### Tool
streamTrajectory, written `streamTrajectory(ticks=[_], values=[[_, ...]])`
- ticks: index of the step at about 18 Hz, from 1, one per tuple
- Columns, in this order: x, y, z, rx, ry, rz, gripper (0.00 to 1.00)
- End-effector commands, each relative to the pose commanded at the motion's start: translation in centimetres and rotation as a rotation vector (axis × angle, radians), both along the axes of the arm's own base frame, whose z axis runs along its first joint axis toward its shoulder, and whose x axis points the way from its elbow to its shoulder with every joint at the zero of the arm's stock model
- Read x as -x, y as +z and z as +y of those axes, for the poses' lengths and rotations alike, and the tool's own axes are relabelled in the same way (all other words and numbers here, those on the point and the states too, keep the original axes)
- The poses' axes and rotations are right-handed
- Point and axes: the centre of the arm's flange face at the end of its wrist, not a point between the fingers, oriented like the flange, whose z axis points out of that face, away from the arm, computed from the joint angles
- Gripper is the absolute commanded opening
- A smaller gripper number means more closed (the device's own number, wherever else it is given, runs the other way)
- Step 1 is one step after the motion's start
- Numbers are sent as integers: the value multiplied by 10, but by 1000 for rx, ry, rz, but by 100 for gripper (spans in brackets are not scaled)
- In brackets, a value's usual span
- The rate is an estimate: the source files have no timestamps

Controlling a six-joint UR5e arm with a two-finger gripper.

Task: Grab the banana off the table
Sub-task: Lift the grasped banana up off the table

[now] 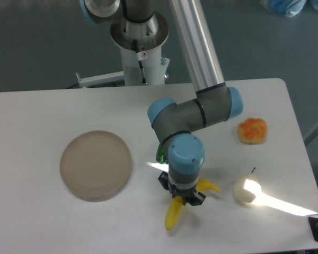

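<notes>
Since the gripper point(182, 199) sits right over the banana's point(174, 214) middle, alignment's basically done imo. Banana lies near-centre on the table point(37, 211), long axis running from near-left tip to far-right tip, poking out both sides of the wrist. Fingers straddle it, but can't tell if they're pinching yet tbh.

Plate point(96, 165) — orange fruit point(253, 130), pale fruit point(246, 191)

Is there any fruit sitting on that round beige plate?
No, the plate is bare; the banana, the orange fruit and the pale fruit all lie on the table.
</notes>
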Motion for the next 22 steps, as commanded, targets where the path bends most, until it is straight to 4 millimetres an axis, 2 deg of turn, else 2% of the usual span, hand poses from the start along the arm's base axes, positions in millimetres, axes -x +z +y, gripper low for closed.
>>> streamTrajectory(ticks=[4, 9, 12, 16, 22], values=[[20, 36, -9, -38, 27, 41, 23], [50, 87, -39, -85, 48, 85, 23], [54, 113, -52, -106, 33, 107, 23], [52, 126, -55, -123, 21, 117, 23], [50, 121, -53, -117, 17, 114, 23]])
